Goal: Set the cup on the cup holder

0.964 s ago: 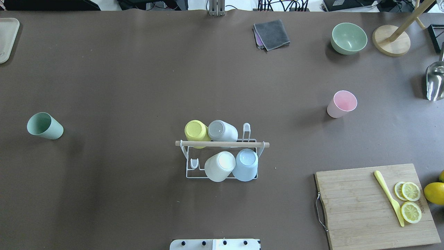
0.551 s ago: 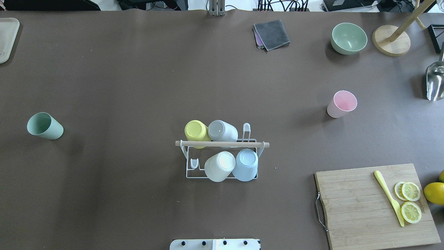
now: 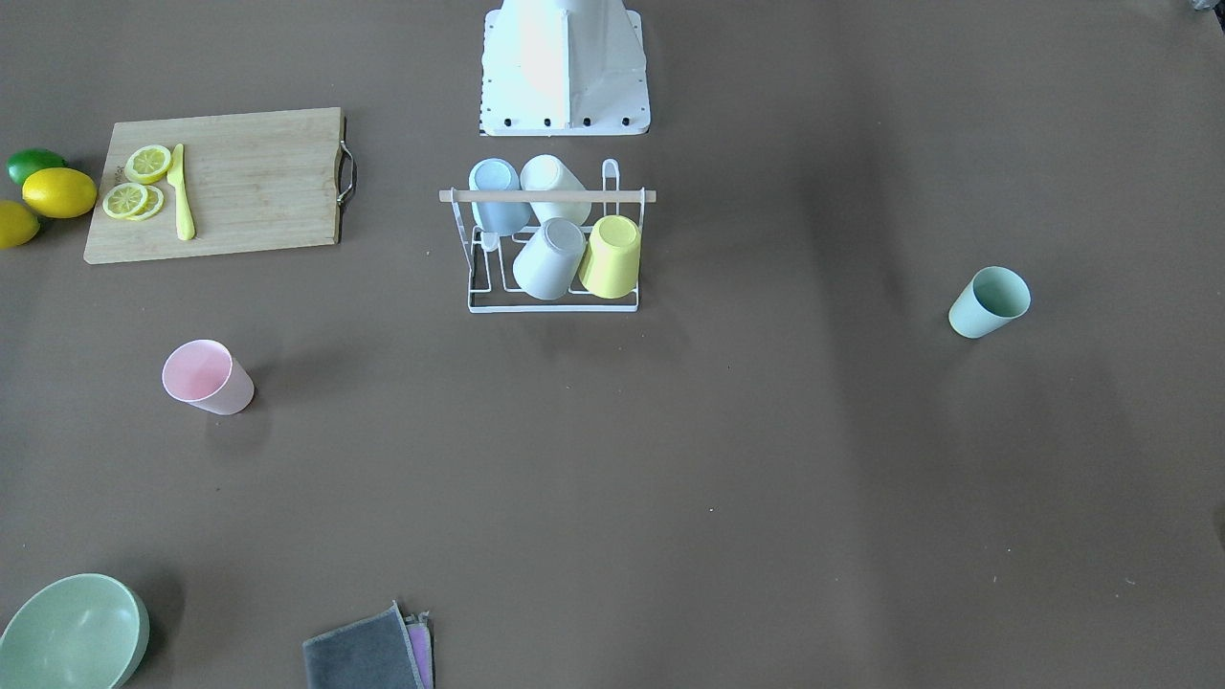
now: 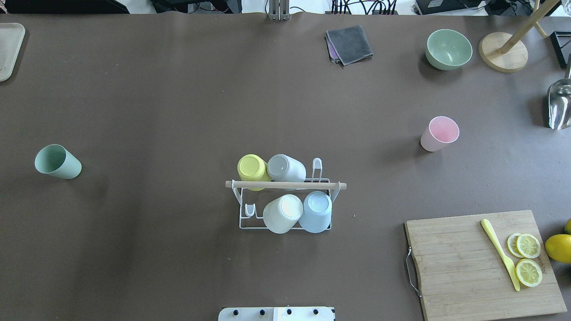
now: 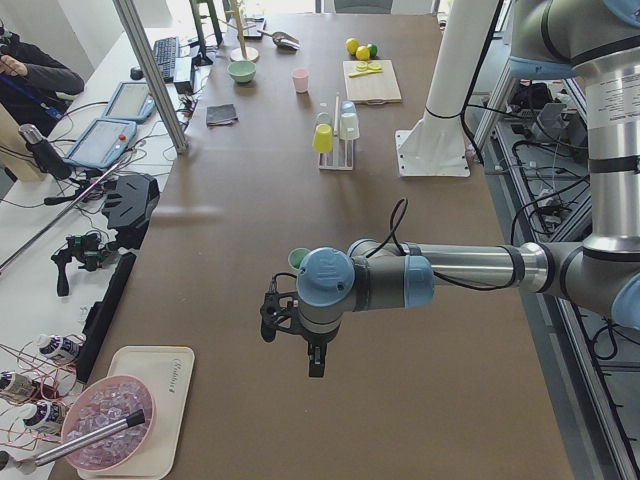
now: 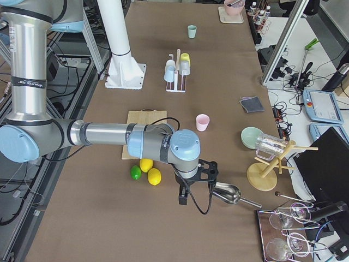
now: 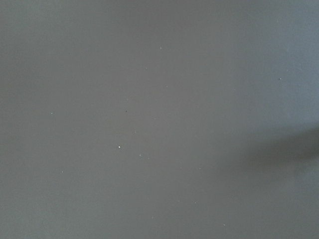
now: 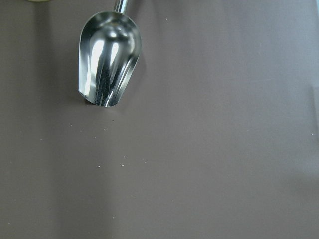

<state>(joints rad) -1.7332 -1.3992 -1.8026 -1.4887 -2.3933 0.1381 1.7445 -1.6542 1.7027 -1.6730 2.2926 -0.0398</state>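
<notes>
Four cups are seen upturned on the cup holder (image 4: pixel 285 184), which stands at the middle of the table (image 4: pixel 178 111) on the robot's side: a yellow cup (image 4: pixel 252 167), a grey cup (image 4: pixel 283 167), a white cup (image 4: pixel 283 213) and a blue cup (image 4: pixel 316 209). Two bare prongs (image 4: pixel 317 166) are left, one at each end of the rack. Two cups have not been racked: a green cup (image 4: pixel 58 161) stands mouth up far out on the robot's left, and a pink cup (image 4: pixel 439 133) likewise on its right, both well apart from the holder. The task is judged to be partly done, with no cup grasped and a pick-up yet to be made.

No arm is shown in the overhead and front-facing views. Only in the side views are they found: the left gripper (image 5: pixel 268 322) is hung above the table near the green cup, and the right gripper (image 6: pixel 210 170) above a metal scoop (image 8: pixel 107 59). How far either is open cannot be told from those views, and nothing is seen to be held. No fingers are shown by the wrist cameras; bare table is given by the left one, the scoop by the right one
</notes>
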